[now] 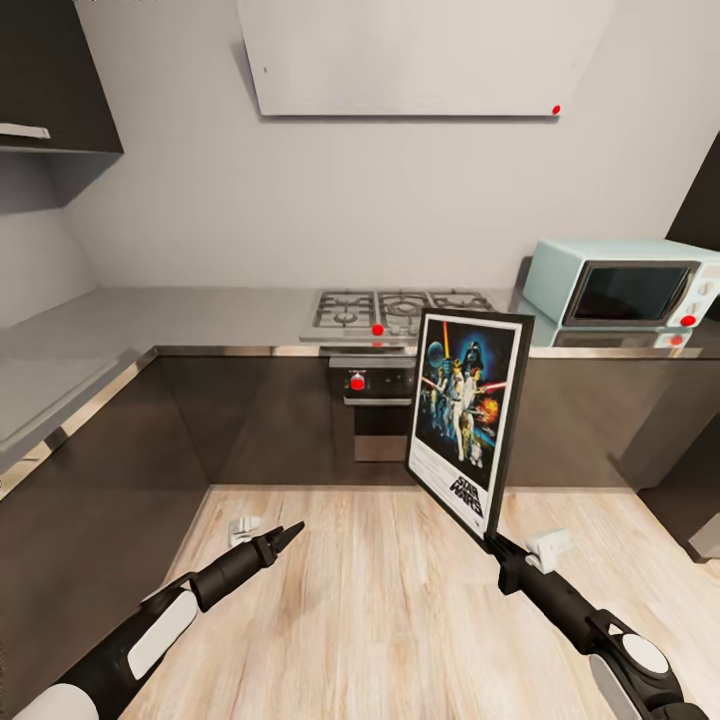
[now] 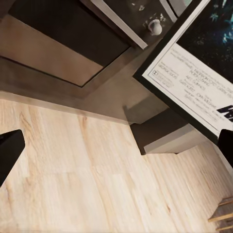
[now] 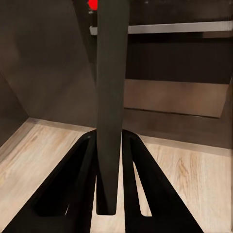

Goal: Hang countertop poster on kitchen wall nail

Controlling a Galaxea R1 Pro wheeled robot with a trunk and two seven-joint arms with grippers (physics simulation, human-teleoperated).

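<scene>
The poster point(image 1: 468, 420) stands upright and slightly tilted in the air in front of the cabinets, its Star Wars artwork facing me. My right gripper point(image 1: 497, 541) is shut on its lower right corner. In the right wrist view the poster's dark edge point(image 3: 111, 73) runs up between the two black fingers point(image 3: 82, 165). My left gripper point(image 1: 288, 533) hangs low over the wooden floor, left of the poster, open and empty. Its fingertips point(image 2: 9, 150) sit far apart, with the poster's bottom corner point(image 2: 194, 73) beyond them. The grey kitchen countertop point(image 1: 200, 310) runs along the back. A tiny dark dot point(image 1: 265, 70) sits high on the white range hood; I cannot tell whether it is a wall nail.
A steel gas hob point(image 1: 400, 312) is set into the worktop above an oven point(image 1: 380, 405). A pale blue microwave point(image 1: 620, 283) stands at the right. Dark cabinet fronts point(image 1: 100, 480) close in the left side. Two small white parts sit on my arms, by the grippers.
</scene>
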